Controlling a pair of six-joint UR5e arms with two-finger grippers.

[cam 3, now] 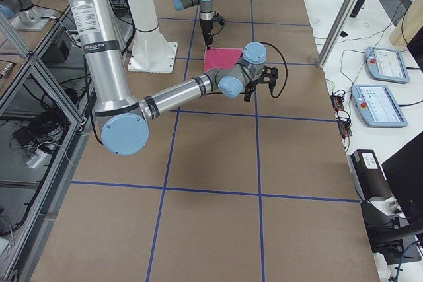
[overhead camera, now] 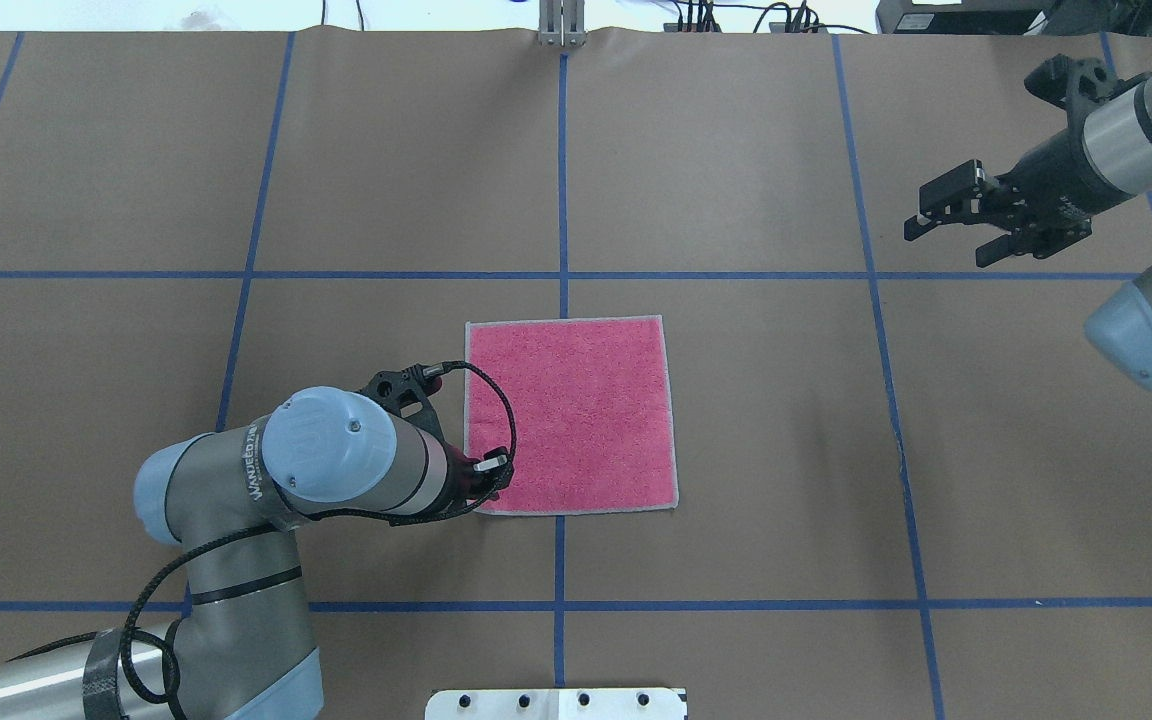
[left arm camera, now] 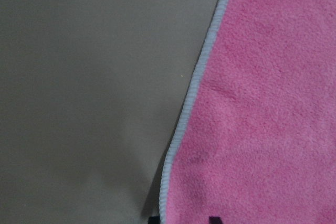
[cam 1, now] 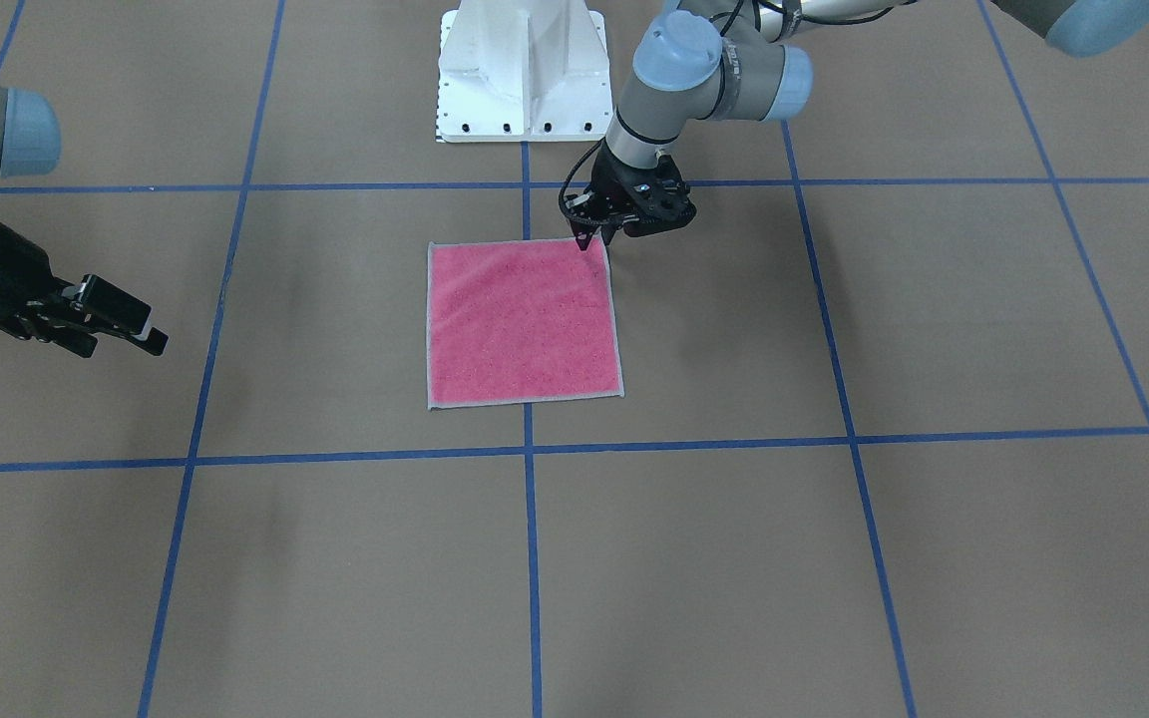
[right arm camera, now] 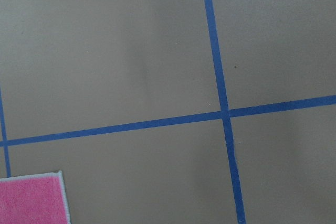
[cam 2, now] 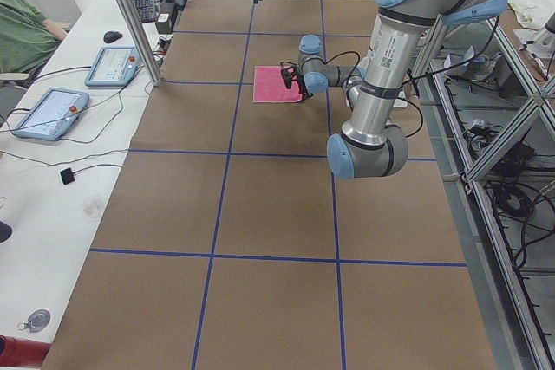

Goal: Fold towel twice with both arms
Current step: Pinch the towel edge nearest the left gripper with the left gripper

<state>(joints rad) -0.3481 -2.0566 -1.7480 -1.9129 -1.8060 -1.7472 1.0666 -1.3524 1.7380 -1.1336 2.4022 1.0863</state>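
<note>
The towel [overhead camera: 571, 415] lies flat, pink face up, in the middle of the table, and also shows as the towel [cam 1: 523, 324]. My left gripper [cam 1: 594, 240] is down at the corner nearest the robot on its left side. In the left wrist view two fingertips [left arm camera: 213, 219] stand a little apart, astride the grey stitched edge of the towel [left arm camera: 262, 103], and the jaws look open. My right gripper [overhead camera: 946, 235] hangs open and empty above bare table far to the right. One towel corner [right arm camera: 29, 200] shows in the right wrist view.
The white pedestal base [cam 1: 525, 70] stands just behind the towel on the robot's side. Blue tape lines [overhead camera: 561, 275] divide the brown table. A side bench holds tablets [cam 2: 113, 65], and a person in green [cam 2: 22, 32] sits there.
</note>
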